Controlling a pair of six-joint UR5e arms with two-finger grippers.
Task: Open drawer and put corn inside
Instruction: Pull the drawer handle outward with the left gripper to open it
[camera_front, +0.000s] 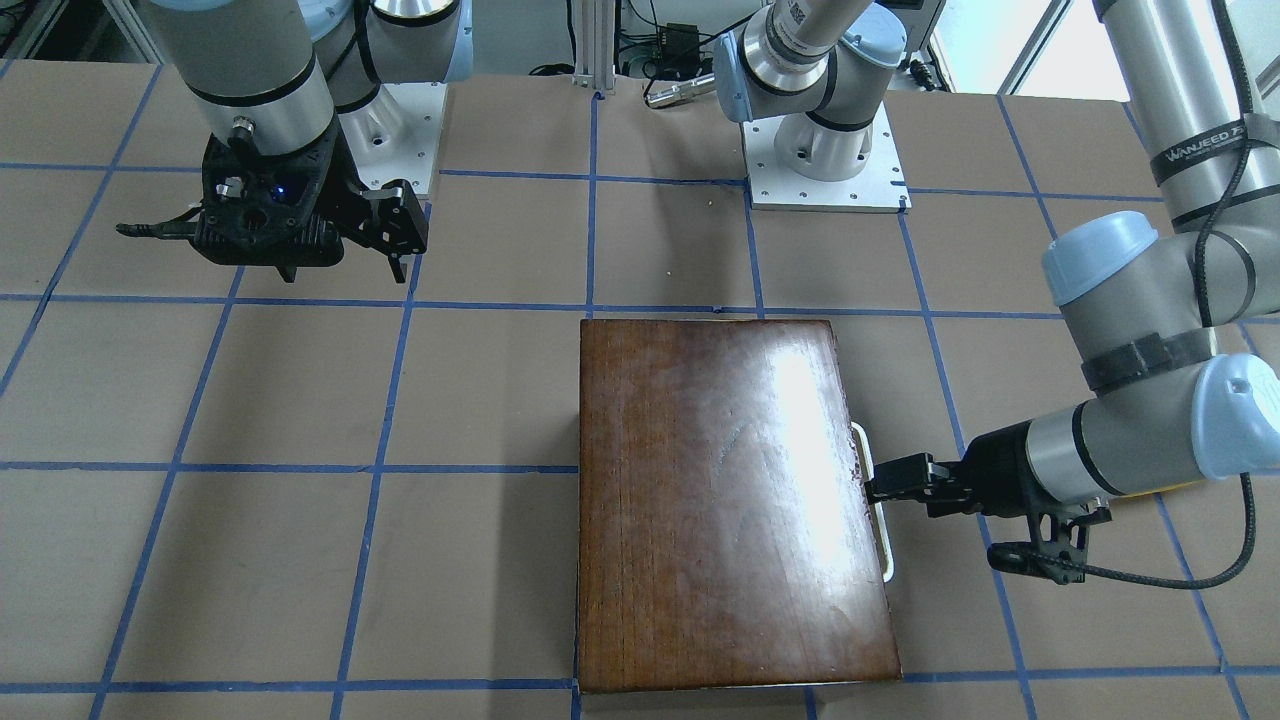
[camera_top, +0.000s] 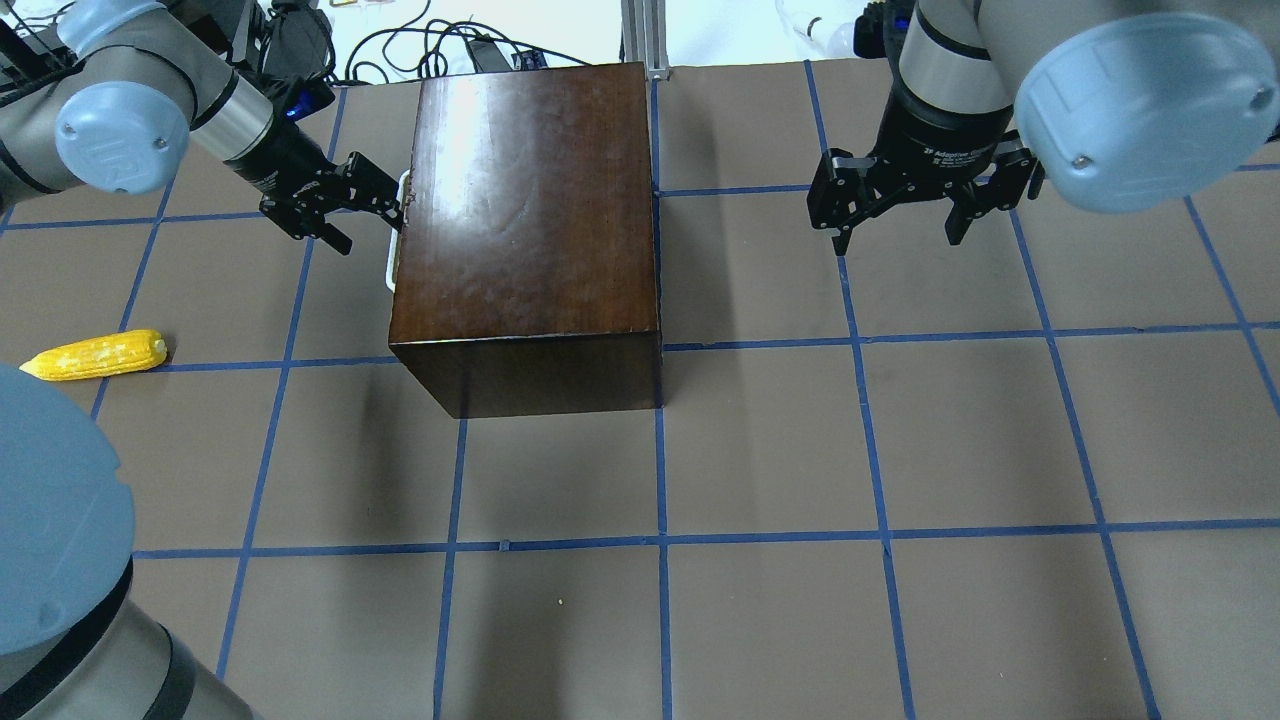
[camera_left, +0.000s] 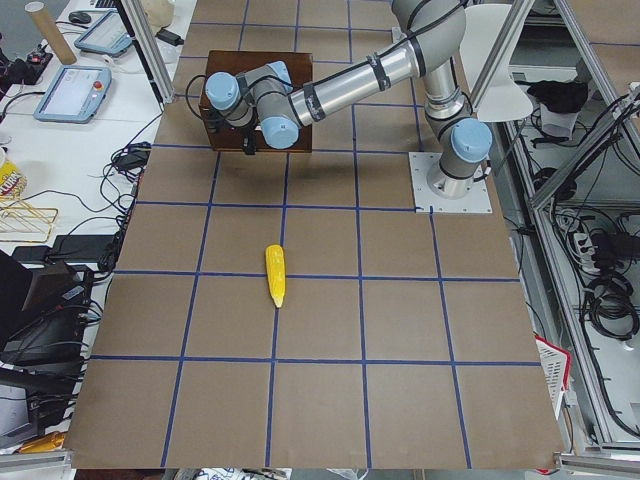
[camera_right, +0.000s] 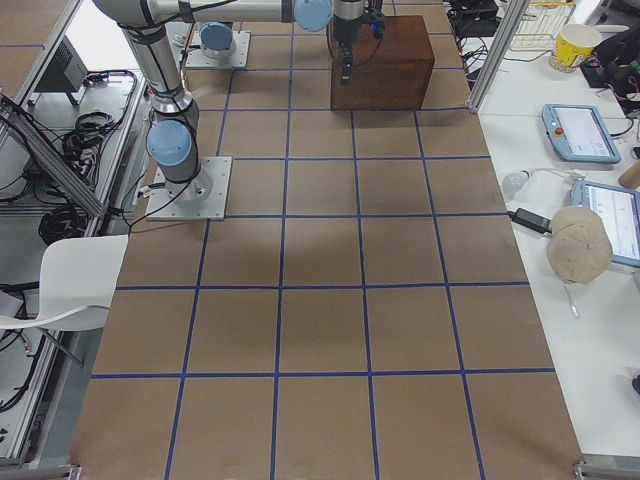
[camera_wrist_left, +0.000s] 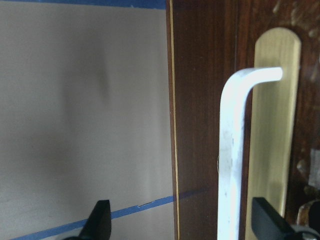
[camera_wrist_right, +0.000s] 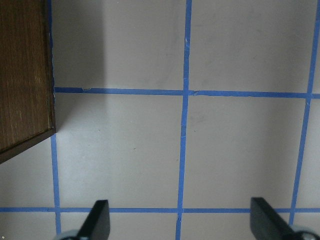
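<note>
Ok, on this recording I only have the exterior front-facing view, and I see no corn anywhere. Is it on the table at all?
Observer: Yes. The overhead view shows the corn lying on the table on the robot's left, well apart from the box.
Operator: Has the left arm gripped the handle?
Observer: Not clamped. In the left wrist view the left gripper is open, with the white handle between its fingers.
Operator: And the right one, is it holding anything?
Observer: No. The right wrist view shows the right gripper spread wide with only the taped table surface between its fingers.
</note>
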